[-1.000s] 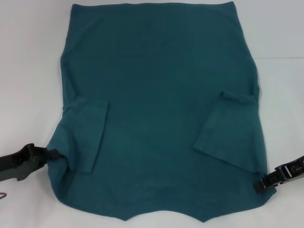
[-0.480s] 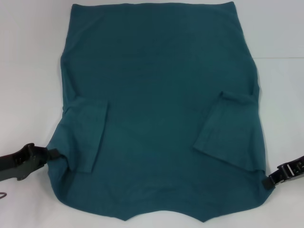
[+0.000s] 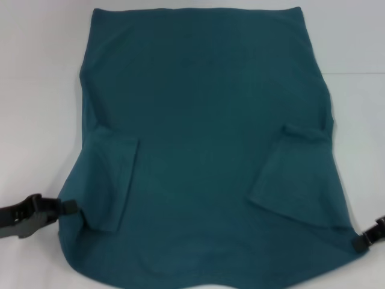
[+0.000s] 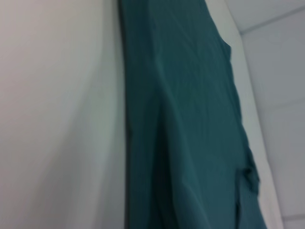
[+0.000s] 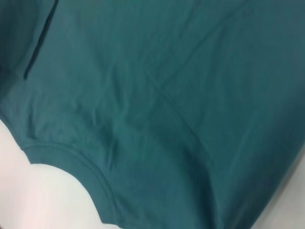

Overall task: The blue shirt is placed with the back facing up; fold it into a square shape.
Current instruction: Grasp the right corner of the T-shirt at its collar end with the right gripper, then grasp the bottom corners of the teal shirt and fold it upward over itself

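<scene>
Lying back-up across the white counter (image 3: 36, 90), the blue shirt (image 3: 204, 138) looks like thin, soft cotton: light, limp and unable to hold any shape of its own, so whatever part is lifted will sag and drag the rest along. Both short sleeves are already folded inward over the body, one panel near each side edge. I judge the safest places to take hold to be the corners at the shoulder end, nearest the robot, where seams and doubled cloth give a firmer pinch than a single layer would; a one-layer grip in the middle would probably just pucker. The cloth should slide easily over the smooth counter, so uneven pulling from the two sides could skew the fold. Relative to the shirt, the left gripper (image 3: 67, 208) sits at its near-left corner, with its tip touching the side edge just below the folded left sleeve, and the right gripper (image 3: 364, 239) sits at the near-right corner, against the edge beyond the folded right sleeve. Both are pinching fabric, not only resting beside it. The left wrist view shows the shirt's long edge running along the counter; the right wrist view shows wrinkled fabric and the curved neckline close by.
</scene>
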`<state>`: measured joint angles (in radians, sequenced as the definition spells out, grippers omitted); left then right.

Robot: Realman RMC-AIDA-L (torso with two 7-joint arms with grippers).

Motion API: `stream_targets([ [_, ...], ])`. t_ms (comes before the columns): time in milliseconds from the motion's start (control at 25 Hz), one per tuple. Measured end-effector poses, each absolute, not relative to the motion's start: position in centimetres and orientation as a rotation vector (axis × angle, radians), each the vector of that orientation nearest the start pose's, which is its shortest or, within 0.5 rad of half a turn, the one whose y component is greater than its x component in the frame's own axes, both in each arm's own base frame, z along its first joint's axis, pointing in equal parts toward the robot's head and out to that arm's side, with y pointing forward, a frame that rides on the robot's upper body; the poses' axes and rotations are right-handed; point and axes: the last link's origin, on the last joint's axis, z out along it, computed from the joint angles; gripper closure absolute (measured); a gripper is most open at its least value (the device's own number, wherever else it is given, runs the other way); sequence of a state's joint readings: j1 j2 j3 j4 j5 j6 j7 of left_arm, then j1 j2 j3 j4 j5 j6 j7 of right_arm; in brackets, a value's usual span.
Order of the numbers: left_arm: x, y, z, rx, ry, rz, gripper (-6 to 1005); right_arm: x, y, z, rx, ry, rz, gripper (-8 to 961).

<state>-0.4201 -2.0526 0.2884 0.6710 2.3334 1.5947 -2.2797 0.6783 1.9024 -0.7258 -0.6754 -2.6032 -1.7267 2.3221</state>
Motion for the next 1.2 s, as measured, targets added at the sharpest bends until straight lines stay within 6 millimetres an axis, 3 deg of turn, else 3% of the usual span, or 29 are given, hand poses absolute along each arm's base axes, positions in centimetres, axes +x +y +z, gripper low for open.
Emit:
stream_targets([
  [360, -35.4, 24.6, 4.7, 2.175, 2.343, 0.639, 1000, 31.8, 30.2, 7.1, -2.535, 1.868, -0.255, 896],
  [560, -35.4, 24.7, 4.8, 2.179, 2.352, 0.614, 1000, 31.9, 30.2, 7.7, -2.531, 1.869, -0.159, 888],
  [840, -32.8, 29.7, 4.0, 2.268, 2.283, 0.655, 1001, 30.5, 33.5, 8.3, -2.415, 1.795, 0.206, 878],
  [1200, -29.8, 37.7, 4.2, 2.314, 2.412, 0.739, 1001, 29.8, 39.5, 9.3, -2.114, 1.653, 0.447, 865],
])
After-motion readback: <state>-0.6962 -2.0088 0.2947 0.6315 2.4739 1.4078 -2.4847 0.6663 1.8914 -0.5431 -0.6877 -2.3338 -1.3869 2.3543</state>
